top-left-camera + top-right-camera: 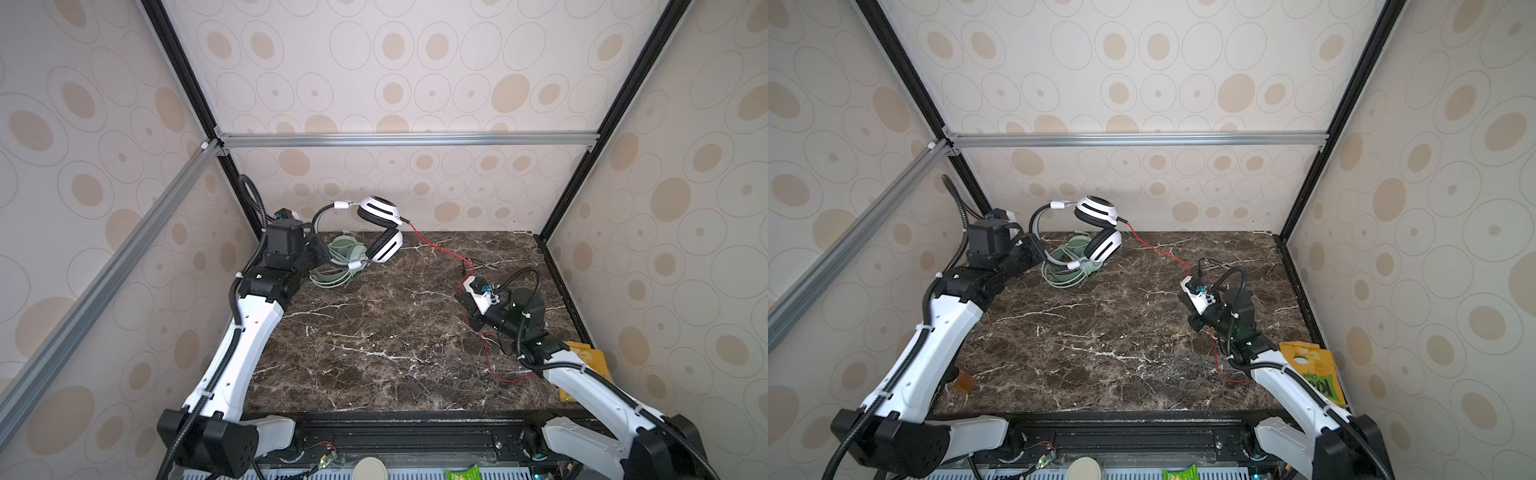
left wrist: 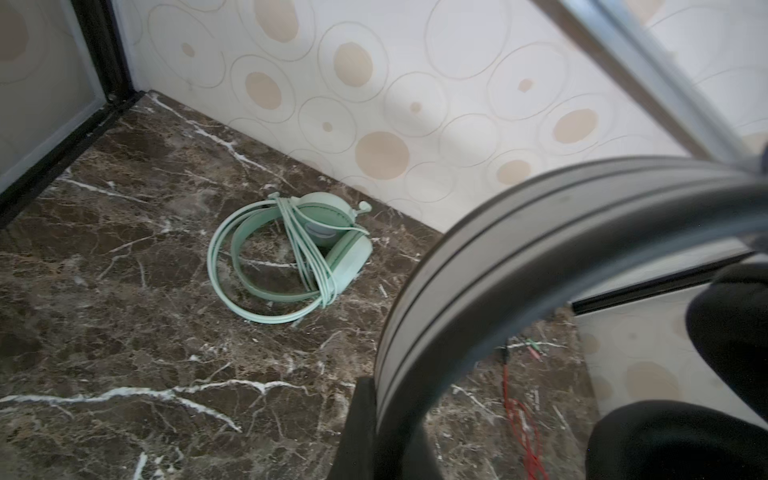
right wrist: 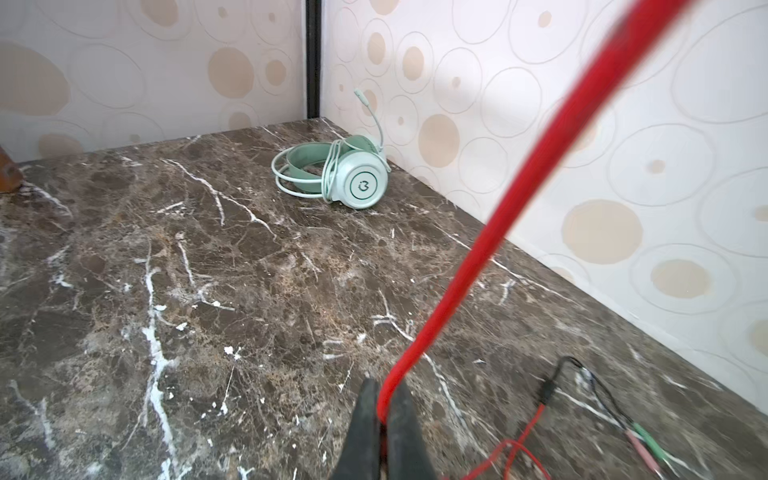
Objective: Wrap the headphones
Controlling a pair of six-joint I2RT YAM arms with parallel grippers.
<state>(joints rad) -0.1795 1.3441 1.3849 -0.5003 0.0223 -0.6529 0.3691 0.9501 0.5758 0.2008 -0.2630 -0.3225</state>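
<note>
Right wrist view: right claw [image 3: 382, 399] clamped together on the thin red cable [image 3: 498, 208], slack and plugs [image 3: 640, 440] trailing on the worktop [image 3: 208, 291] just beside it. From the claw, cable rising toward the white-and-black headset [image 1: 380, 212], probably pinched here so loops can be fed under some tension. Opposite, left claw [image 1: 319, 249] shut on that headset's silver headband [image 2: 457, 270], cups lifted off the worktop, likely as a fixed anchor to wind around. Just beyond and below the left claw, lying flat, mint-green headset [image 2: 291, 257], own pale cable looped round its band; seemingly finished.
</note>
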